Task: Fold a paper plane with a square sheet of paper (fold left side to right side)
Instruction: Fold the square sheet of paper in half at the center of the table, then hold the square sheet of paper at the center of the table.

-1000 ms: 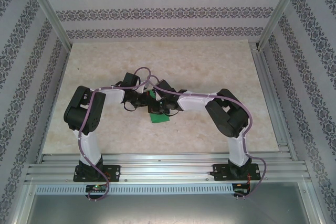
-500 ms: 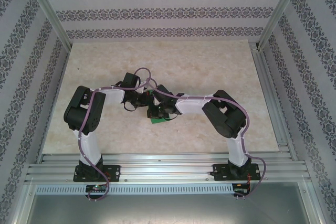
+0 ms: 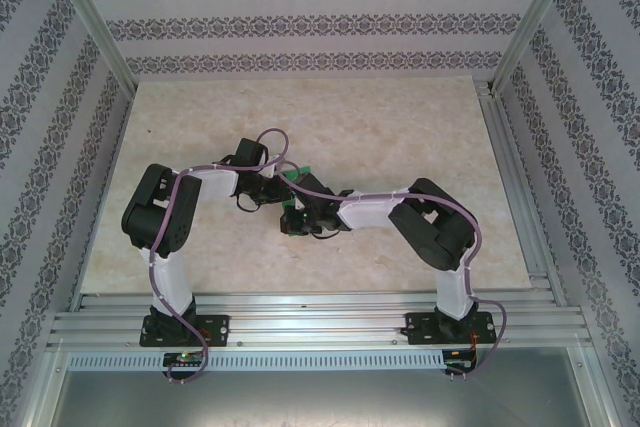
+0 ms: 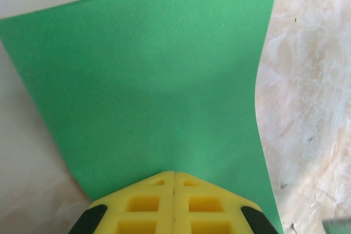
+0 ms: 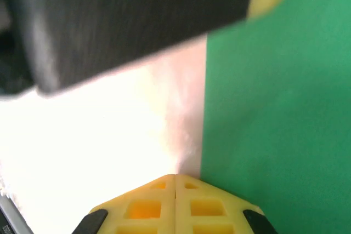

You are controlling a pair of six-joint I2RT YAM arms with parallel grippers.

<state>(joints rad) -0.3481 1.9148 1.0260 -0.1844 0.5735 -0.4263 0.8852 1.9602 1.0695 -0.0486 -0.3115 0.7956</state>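
One paper sheet (image 4: 164, 80), apparently; two end effectors (image 4: 174, 172) (image 5: 175, 176)

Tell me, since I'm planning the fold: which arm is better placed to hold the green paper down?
Left, likely: the left gripper, shut, sits over the green paper, which spreads ahead of it. The right gripper, also shut, only meets its edge.
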